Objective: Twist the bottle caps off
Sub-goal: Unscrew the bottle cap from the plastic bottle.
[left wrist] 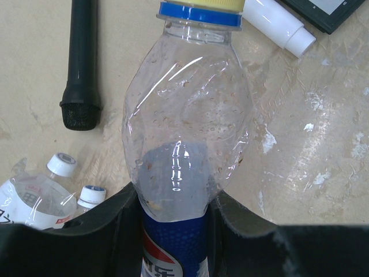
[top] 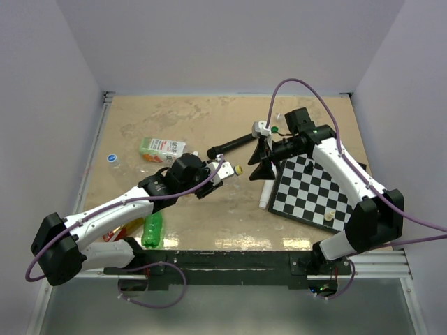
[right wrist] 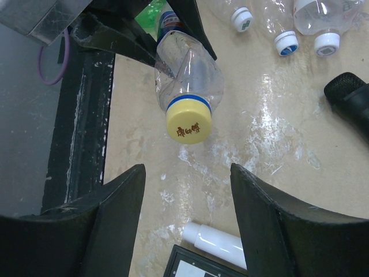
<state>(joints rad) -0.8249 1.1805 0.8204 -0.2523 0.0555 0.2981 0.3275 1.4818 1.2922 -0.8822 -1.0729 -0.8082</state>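
Note:
A clear crinkled bottle (left wrist: 184, 115) with a blue Pepsi label is held above the table, my left gripper (left wrist: 176, 205) shut on its lower body. Its yellow cap (right wrist: 188, 125) sits above a blue ring and points at my right gripper (right wrist: 187, 193). That gripper is open, and the cap lies just beyond its fingertips, apart from both. From above, the left gripper (top: 221, 172) and the right gripper (top: 261, 167) face each other with the cap (top: 239, 169) between them. Other clear bottles with white caps (right wrist: 286, 42) lie on the table, and a bright green bottle (top: 152, 230) lies near the left arm.
A chessboard (top: 314, 188) lies on the right under the right arm, a white tube (top: 266, 195) along its left edge. A black microphone (top: 230, 145) lies behind the grippers. A white-and-green bottle (top: 162, 149) and a blue-capped bottle (top: 112, 158) are at the left.

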